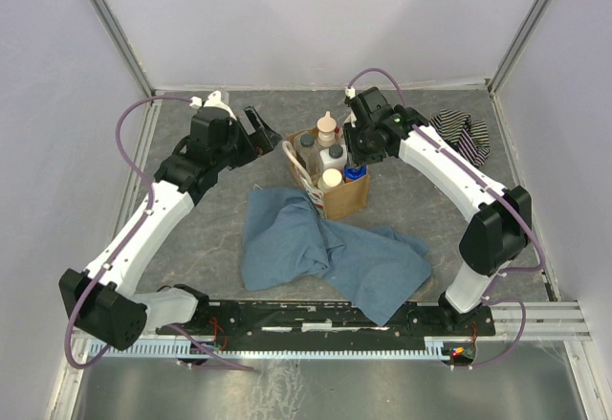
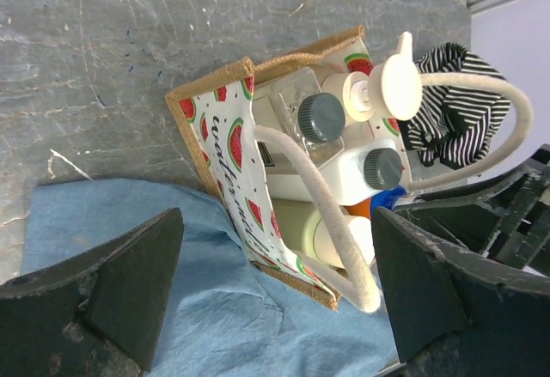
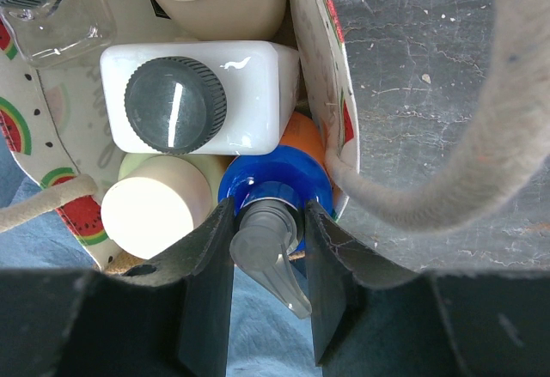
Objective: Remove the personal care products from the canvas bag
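Left gripper [image 1: 260,128] hanging wide open, holding nothing, just left of canvas bag [image 1: 346,198]. Bag sitting mid-table against blue cloth [image 1: 325,248], bottles [image 2: 344,149] crammed inside. Right gripper [image 3: 268,231] pinching grey pump [image 3: 268,252] of orange bottle [image 3: 302,136]. Guessing light, slick plastic, so neck looking like safest hold. Floppy bag staying put.

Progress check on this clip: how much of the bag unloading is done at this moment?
Done: nothing; no bottle shows outside the canvas bag. In hand: the right pincer appears closed on the pump head of the orange bottle, which sits in the bag; the left pincer is open, beside the bag. Left: all five bottles, including the tan pump bottle, white bottle, clear bottle and cream-capped bottle.
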{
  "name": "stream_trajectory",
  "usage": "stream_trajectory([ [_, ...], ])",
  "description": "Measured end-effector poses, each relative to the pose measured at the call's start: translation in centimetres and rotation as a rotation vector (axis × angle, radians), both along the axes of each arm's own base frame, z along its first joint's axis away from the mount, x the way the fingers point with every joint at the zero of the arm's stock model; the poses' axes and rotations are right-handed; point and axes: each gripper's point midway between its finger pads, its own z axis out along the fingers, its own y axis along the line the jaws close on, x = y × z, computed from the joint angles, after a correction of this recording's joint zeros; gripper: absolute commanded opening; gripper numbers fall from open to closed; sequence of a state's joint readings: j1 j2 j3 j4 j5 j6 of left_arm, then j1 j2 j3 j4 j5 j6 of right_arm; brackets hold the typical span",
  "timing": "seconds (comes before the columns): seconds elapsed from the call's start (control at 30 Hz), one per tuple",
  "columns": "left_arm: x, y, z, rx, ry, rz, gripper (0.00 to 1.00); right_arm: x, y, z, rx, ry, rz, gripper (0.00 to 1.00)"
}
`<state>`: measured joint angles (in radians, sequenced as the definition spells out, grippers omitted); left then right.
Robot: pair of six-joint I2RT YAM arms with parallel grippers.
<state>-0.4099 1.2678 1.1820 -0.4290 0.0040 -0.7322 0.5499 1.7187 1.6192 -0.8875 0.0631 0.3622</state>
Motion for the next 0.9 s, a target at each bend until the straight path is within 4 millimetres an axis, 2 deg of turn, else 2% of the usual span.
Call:
stream_trajectory([
  [0.13, 0.5, -1.0, -2.1, -0.003, 0.057, -0.027, 0.89, 0.0, 0.0, 0.0, 0.0, 0.0, 0.0, 0.26],
  [0.23, 0.7, -1.5, -3.5, -0.003, 0.099, -0.042, 0.78, 0.0, 0.0, 0.0, 0.0, 0.0, 0.0, 0.26],
  [0.33, 0.7, -1.9, -4.3, -0.009, 0.125, -0.055, 0.57, 0.0, 0.0, 0.1, -0.001, 0.0, 0.001, 0.26],
  [0.47, 0.7, -2.3, -4.4, -0.027, 0.134, -0.065, 0.21, 0.1, 0.0, 1.6, 0.001, -0.015, 0.006, 0.26],
  [0.53, 0.6, -2.5, -4.3, -0.035, 0.134, -0.075, 0.04, 0.2, -0.1, 3.0, 0.004, -0.034, 0.01, 0.26],
  [0.57, 0.6, -2.6, -4.2, -0.039, 0.131, -0.079, 0.03, 0.4, -0.1, 4.0, 0.007, -0.051, 0.011, 0.26],
  [0.77, 0.5, -3.0, -4.2, -0.05, 0.129, -0.097, 0.03, 1.1, -0.7, 11.6, 0.039, -0.206, 0.001, 0.25],
  [0.83, 0.4, -2.9, -4.6, -0.047, 0.137, -0.097, 0.03, 1.3, -1.5, 15.2, 0.048, -0.298, -0.02, 0.25],
  [0.9, 0.2, -2.9, -4.9, -0.044, 0.144, -0.097, 0.03, 1.1, -2.3, 17.4, 0.054, -0.354, -0.039, 0.26],
])
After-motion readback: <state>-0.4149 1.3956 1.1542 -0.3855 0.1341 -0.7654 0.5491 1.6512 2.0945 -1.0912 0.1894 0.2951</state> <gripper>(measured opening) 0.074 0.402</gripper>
